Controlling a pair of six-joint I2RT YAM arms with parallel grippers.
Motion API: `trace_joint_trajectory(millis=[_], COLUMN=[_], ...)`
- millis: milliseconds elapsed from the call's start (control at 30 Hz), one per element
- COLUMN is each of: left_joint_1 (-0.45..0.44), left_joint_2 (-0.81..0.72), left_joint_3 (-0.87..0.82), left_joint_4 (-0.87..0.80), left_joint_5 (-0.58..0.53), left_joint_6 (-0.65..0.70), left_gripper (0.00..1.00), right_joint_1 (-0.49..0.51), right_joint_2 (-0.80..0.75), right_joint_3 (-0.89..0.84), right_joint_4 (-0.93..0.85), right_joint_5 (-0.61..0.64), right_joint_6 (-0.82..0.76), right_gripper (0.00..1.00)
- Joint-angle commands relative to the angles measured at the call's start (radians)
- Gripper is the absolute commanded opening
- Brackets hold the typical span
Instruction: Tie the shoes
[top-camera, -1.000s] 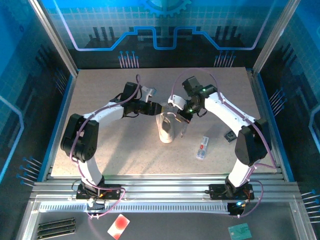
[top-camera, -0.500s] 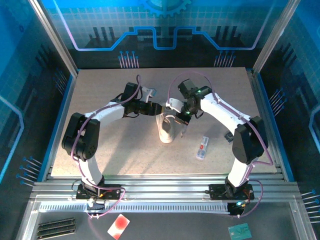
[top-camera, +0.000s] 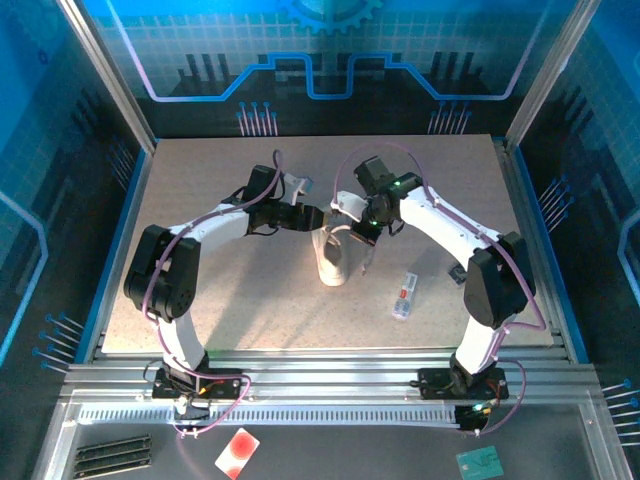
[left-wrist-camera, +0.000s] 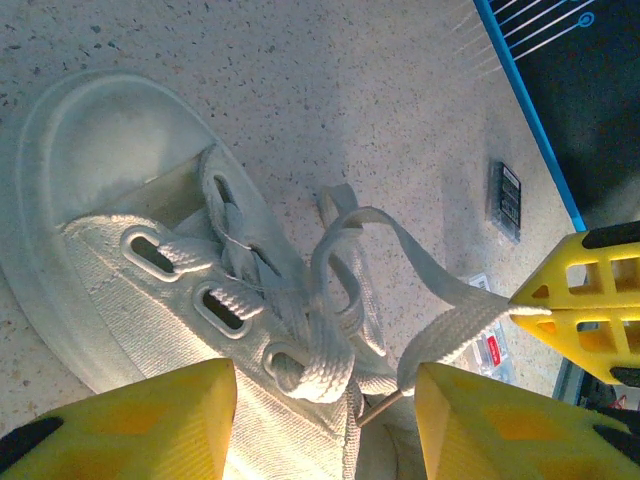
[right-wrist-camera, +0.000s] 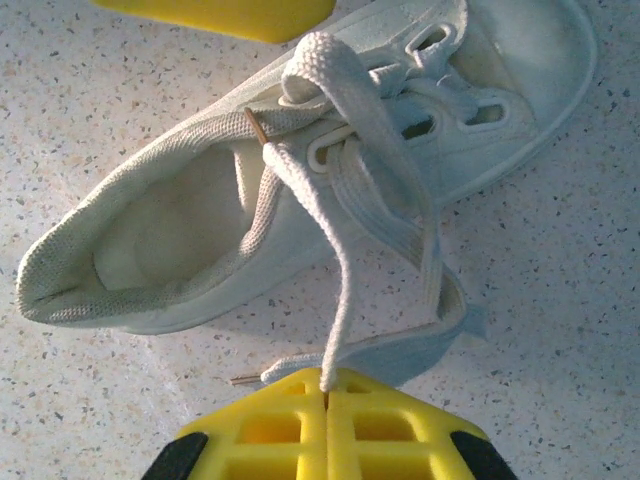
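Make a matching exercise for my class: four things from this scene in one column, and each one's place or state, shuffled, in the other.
Column 1
1 sneaker
2 left gripper
3 right gripper
4 white packet with red marks

Column 2
A shut on a lace
B flat on the table, right of the sneaker
C jaws apart, beside the sneaker
D untied, between both grippers

Pairs: 1-D, 2-C, 3-A, 4-B

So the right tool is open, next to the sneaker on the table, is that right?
Not quite. The right tool is shut, not open: the right wrist view shows it pinching a lace. It is next to the sneaker, but raised above the table.
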Motion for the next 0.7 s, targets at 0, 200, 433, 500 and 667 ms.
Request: trace_joint_trajectory(millis=[0, 200, 433, 500, 667], left_joint_1=[0.004, 0.005, 0.005, 0.005, 0.002], left_joint_2=[0.010, 0.012, 0.013, 0.015, 0.027], left_joint_3=[0.020, 0.015, 0.011, 0.008, 0.010], left_joint_4=[-0.022, -0.021, -0.017, -0.015, -0.026], left_joint_5=[0.001, -0.001, 0.002, 0.002, -0.011], left_joint_6=[-0.021, -0.023, -0.030, -0.024, 0.056], left_gripper=[0.51, 0.50, 0.48, 0.48, 0.48], right_joint_1=[0.010, 0.011, 0.013, 0.014, 0.014], right_joint_2=[-0.028, -0.023, -0.022, -0.028, -0.039], right_joint_3=[-0.015, -0.017, -0.026, -0.033, -0.043], right_joint_4=[0.014, 0.025, 0.040, 0.054, 0.075], right_joint_5=[0.026, 0.041, 0.061, 0.064, 0.065], right_joint_6=[0.020, 0.039, 0.072, 0.081, 0.103], right_gripper=[0.00, 0.00, 0.00, 0.00, 0.00])
